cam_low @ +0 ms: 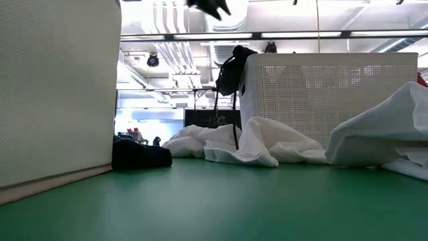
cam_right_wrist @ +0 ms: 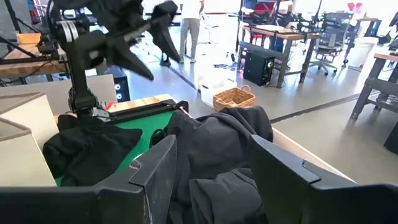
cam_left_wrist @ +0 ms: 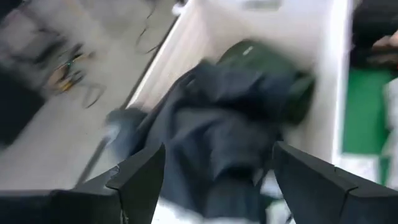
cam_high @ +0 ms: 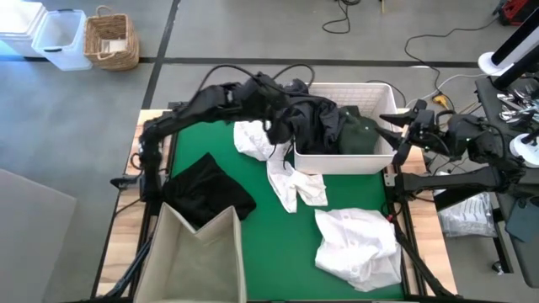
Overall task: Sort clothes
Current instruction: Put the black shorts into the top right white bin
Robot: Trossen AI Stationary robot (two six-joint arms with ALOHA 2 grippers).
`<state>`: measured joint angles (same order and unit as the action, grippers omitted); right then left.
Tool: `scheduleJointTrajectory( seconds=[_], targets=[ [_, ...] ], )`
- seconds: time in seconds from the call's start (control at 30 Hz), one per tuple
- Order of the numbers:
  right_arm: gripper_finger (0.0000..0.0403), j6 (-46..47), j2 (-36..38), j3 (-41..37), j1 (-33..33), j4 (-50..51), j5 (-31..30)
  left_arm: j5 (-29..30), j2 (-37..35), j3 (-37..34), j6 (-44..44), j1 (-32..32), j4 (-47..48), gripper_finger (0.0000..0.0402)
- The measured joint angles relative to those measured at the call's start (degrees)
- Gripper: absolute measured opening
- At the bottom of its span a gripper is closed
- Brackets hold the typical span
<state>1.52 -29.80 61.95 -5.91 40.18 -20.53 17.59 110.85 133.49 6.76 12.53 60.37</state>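
Beige bin (cam_high: pixel 202 252) sits nearest at the bench's front-left corner, with a black garment (cam_high: pixel 206 192) lying just behind it on the green mat (cam_high: pixel 278 244). White clothes are spread over the mat: one crumpled heap (cam_high: pixel 360 244) at front right, a smaller white piece (cam_high: pixel 290 183) mid-mat, another (cam_high: pixel 253 139) beside the basket's left wall. White plastic basket (cam_high: pixel 383 97) at the back holds a dark grey garment (cam_left_wrist: pixel 217 130) and a dark green one (cam_high: pixel 358 135).

My left claw (cam_left_wrist: pixel 214 180) hangs over the basket's left end, fingers spread, nothing pinched; the dark grey garment lies right under it. My right claw (cam_right_wrist: pixel 211 168) waits at the basket's right side, also spread, empty, pointing at the same dark pile.

Step, as I judge it: picking a dark item out of the basket. Next I'd need to drop the left claw onto the grey fabric, pinch a good fold, lift it free of the rim without dragging the green one along.
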Motion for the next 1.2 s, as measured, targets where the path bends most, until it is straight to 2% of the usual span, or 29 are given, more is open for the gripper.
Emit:
scheduleJointTrajectory(
  seconds=[0.13,0.2,0.3,0.5,0.63,0.73,0.8,1.07,1.2],
  targets=[
    [0.0192,0.00,0.00,-0.07,0.00,-0.03,0.00,8.54,-1.46,0.04,-1.24,0.29,10.64,0.0266],
    [0.0192,-0.01,0.00,-0.11,0.01,-0.04,0.00,8.85,-1.46,0.03,-4.16,0.76,14.75,0.0254],
    [0.0192,-0.04,-0.02,-0.13,0.00,-0.04,0.00,6.19,-0.59,-0.02,-6.03,1.11,18.32,0.0224],
    [0.0192,-0.02,0.00,-0.13,0.01,-0.02,0.00,4.46,3.67,-0.20,-2.59,1.28,20.77,0.0126],
    [0.0192,-0.02,0.00,-0.13,0.01,-0.02,0.00,4.27,5.33,-0.20,-1.51,2.16,18.81,0.0053],
    [0.0192,-0.02,-0.02,-0.13,0.02,0.04,0.00,4.28,5.53,-0.22,-1.54,3.04,17.54,0.0012],
    [0.0192,-0.02,0.00,-0.13,0.01,0.32,0.00,4.30,5.28,-0.20,-2.00,3.67,16.30,0.0005],
    [0.0192,0.00,-0.02,-0.13,0.02,1.68,0.00,4.35,3.21,-0.39,-4.41,4.50,16.16,0.0021],
    [0.0192,-0.05,0.00,-0.14,0.00,1.62,0.00,4.32,0.19,-3.80,-4.55,3.65,12.03,0.0022]
  ],
)
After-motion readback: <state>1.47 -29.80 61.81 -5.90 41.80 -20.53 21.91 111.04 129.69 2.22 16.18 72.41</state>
